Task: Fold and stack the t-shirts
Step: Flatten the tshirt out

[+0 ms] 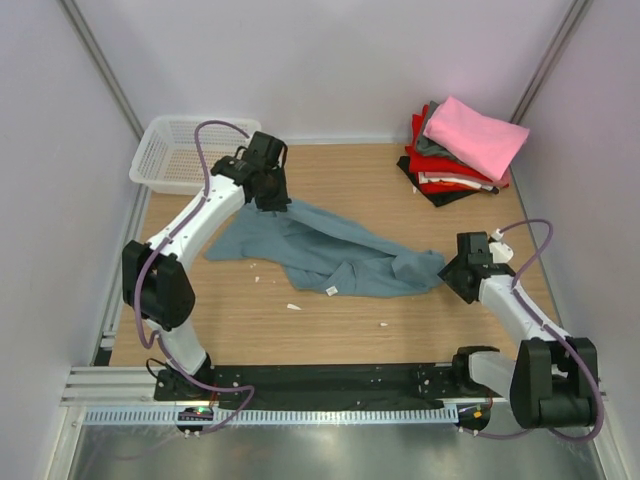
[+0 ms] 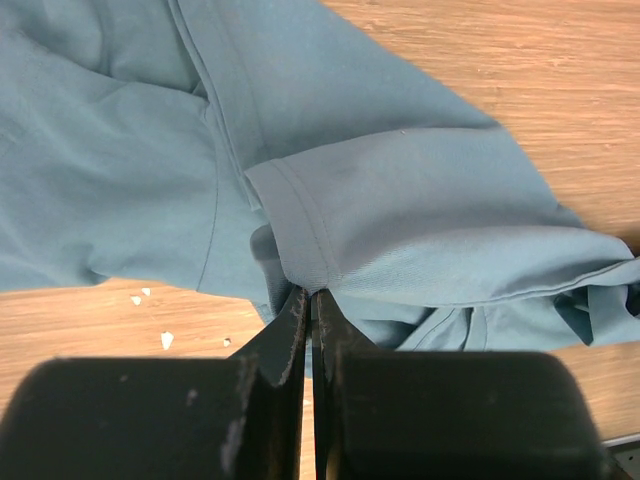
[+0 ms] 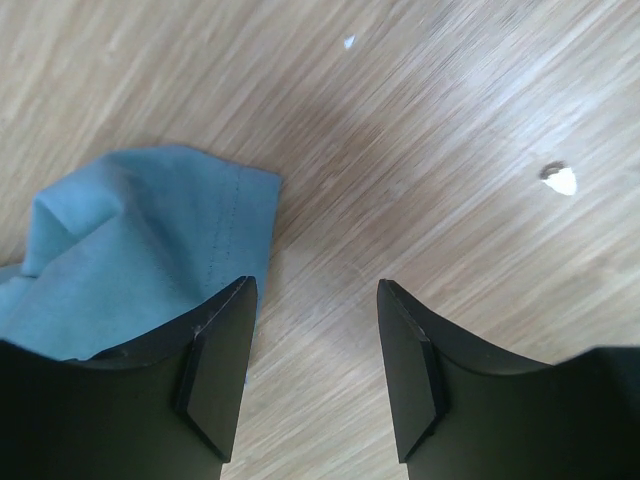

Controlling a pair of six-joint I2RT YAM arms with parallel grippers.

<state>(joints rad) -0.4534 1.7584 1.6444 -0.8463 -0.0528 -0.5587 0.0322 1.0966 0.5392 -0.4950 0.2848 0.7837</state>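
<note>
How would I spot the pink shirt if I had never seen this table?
Start at the table and look to its far right corner, where a pile of folded shirts sits. The pink shirt lies on top, the only pink piece above red, grey and black ones.

Left tool (image 2: 308,297) clamped, right tool (image 3: 315,300) agape

Big t-shirt (image 1: 330,255): dusty teal-blue, plain all over, matching stitching on the hem.
Folded t-shirts (image 1: 460,150), 1 o'clock: pink on top, then grey, red, a sliver of white, black below.
Basket (image 1: 160,165), 10 o'clock: white lattice.
Table (image 1: 330,330): pale wood grain, white flecks (image 3: 562,180).
Left pincer (image 2: 308,300), right pincer (image 3: 315,290): both black.
Left arm (image 1: 195,225), right arm (image 1: 515,305): white shells, black joints, purple cables (image 1: 205,150).
</note>
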